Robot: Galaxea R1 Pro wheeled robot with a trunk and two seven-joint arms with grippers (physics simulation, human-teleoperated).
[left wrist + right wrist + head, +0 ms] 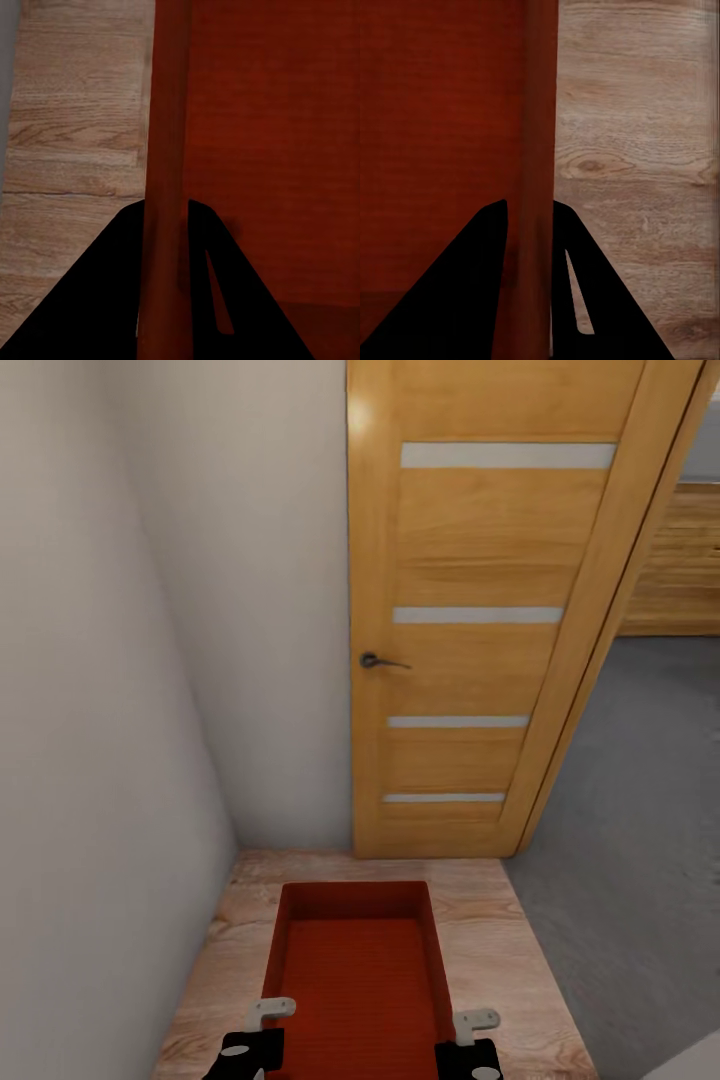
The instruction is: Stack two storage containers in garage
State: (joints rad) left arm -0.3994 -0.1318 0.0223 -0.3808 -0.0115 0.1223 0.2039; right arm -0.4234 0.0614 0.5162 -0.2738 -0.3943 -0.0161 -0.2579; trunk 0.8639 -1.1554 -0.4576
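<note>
One orange-red storage container (355, 980) hangs in front of me over light wood-plank flooring, carried by both arms. My left gripper (262, 1028) is shut on its left wall, and the left wrist view shows that wall (166, 150) pinched between the two black fingers (105, 300). My right gripper (470, 1032) is shut on the right wall, which runs between the black fingers (457, 300) in the right wrist view as an orange-red strip (538, 150). The container is empty. The dark grey floor (640, 840) lies to the right.
A wooden door (480, 620) with a dark lever handle (380, 660) stands open straight ahead against a white wall (250, 610). Another white wall (90, 710) is close on the left. The doorway opens at the right, with wood panelling (680, 560) beyond.
</note>
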